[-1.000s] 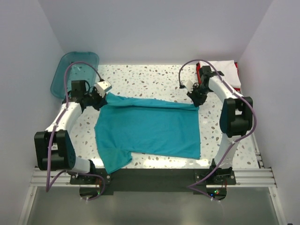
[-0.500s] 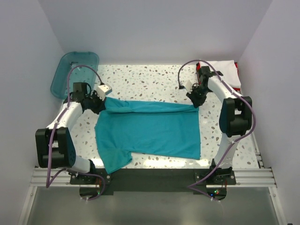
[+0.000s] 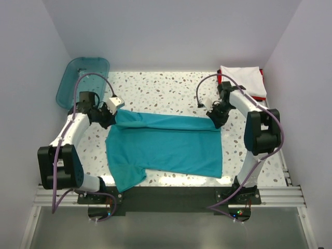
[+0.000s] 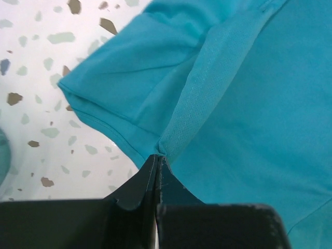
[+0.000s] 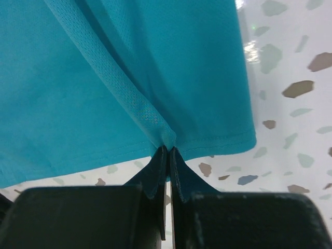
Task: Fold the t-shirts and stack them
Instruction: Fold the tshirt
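Broadly, we see the table [image 3: 166,88] carrying the teal t-shirt [image 3: 166,148] across its middle. A see-through bin [image 3: 83,78] tilts at the far left corner. The white t-shirt [image 3: 244,79] lies over the red t-shirt [image 3: 219,79] at the far right corner. Our left gripper [image 4: 157,161] and right gripper [image 5: 167,153] are each clamped on the teal t-shirt's far edge.

Noted a white counter [image 3: 166,91] with a speckled terrazzo pattern of grey, brown and green chips, brightly lit. Found a translucent teal plastic bin [image 3: 83,72] at the far left corner, apparently tilted against the left wall. Recorded plain pale walls [image 3: 171,31] on three sides. Observed a black strip [image 3: 166,194] along the near edge, with aluminium rails [image 3: 282,194] just beside it.
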